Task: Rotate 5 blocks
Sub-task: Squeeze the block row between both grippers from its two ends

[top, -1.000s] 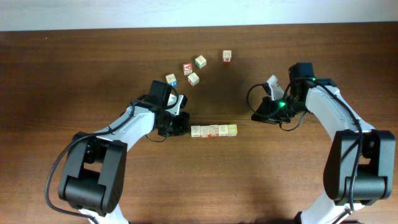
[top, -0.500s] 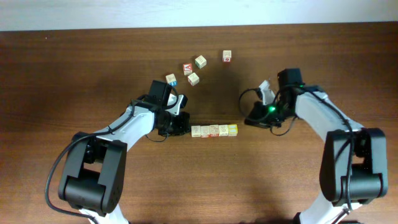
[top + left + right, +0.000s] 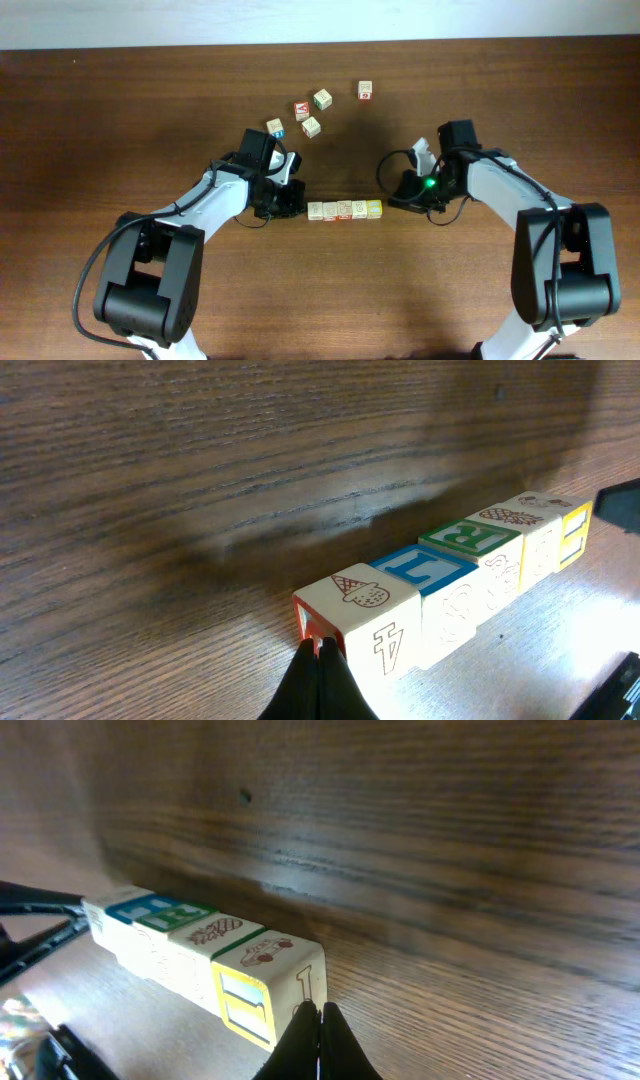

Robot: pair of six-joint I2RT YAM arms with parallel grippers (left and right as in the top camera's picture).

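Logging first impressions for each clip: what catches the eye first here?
A tight row of five blocks sits mid-view overhead, the shut left end effector at one end and the shut right end effector at the yellow end. Five loose blocks lie scattered beyond it.

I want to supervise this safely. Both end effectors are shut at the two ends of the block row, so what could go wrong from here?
1. The left end effector and right end effector meet the row of blocks only with narrow tips, so pushing could buckle the row.
2. A tip may slip off the yellow end block and skew it.
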